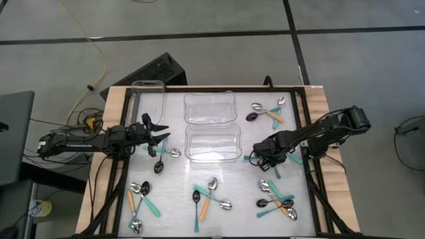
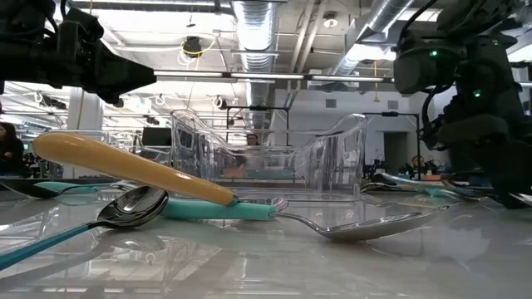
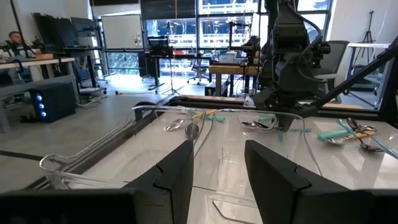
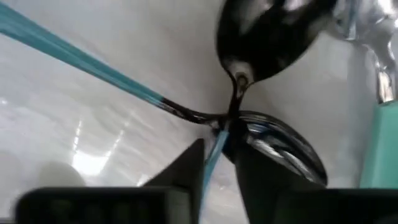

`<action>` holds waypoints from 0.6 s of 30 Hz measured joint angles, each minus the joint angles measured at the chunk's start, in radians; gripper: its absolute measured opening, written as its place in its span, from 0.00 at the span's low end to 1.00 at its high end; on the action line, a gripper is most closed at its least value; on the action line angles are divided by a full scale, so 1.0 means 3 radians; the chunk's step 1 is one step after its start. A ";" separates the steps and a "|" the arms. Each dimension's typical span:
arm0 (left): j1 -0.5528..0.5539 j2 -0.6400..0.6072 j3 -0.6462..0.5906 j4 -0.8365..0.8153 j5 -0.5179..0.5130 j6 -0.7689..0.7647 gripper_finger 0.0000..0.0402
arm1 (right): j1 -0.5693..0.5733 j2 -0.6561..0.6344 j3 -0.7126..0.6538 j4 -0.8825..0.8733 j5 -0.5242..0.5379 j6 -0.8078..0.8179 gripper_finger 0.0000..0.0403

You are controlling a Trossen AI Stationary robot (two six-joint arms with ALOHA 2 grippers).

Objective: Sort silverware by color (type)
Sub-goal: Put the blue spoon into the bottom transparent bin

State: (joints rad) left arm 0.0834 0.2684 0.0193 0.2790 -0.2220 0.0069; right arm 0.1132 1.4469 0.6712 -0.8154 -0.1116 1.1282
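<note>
Small spoons with teal or orange handles lie flat in clusters on the white table: far right [image 1: 268, 111], near left [image 1: 139, 199], near middle [image 1: 209, 196], near right [image 1: 275, 202]. My right gripper [image 1: 260, 157] is down at the table over a cluster right of the tubs, closing on a teal-handled spoon [image 4: 216, 152]. Two black bowls [image 4: 273, 31] [image 4: 280, 146] lie just past its fingers. My left gripper [image 1: 156, 136] hangs open above the table's left part, near two spoons [image 1: 165, 158]; its fingers [image 3: 217, 180] hold nothing. My right gripper has a spoon's thin teal handle [image 4: 217, 144] between its two fingers, close to where the handle meets a black bowl. The fingers come from above, pointing down. The spoon lies among other spoons on the table.
Three clear plastic tubs stand on the table: one at the far left corner [image 1: 147, 99], two in the middle [image 1: 210, 108] [image 1: 212, 143]. A raised black frame [image 1: 113, 106] edges the table. In the low view an orange-handled spoon [image 2: 125, 166] lies across others up close.
</note>
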 joint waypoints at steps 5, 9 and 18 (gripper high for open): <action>0.0000 0.0000 0.0000 0.0000 -0.0001 -0.0002 0.32 | -0.0060 -0.0118 -0.0010 0.0051 0.0058 -0.0033 0.05; 0.0000 0.0000 0.0000 -0.0001 -0.0002 -0.0003 0.32 | -0.0061 -0.0289 -0.0010 0.0044 0.0112 -0.0044 0.06; 0.0000 0.0000 0.0000 -0.0022 -0.0005 -0.0010 0.32 | -0.0060 -0.0896 0.0331 -0.0648 0.0717 -0.0216 0.04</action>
State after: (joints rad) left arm 0.0834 0.2684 0.0193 0.2726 -0.2233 0.0040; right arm 0.0952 1.1781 0.7705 -1.0098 0.1034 1.0635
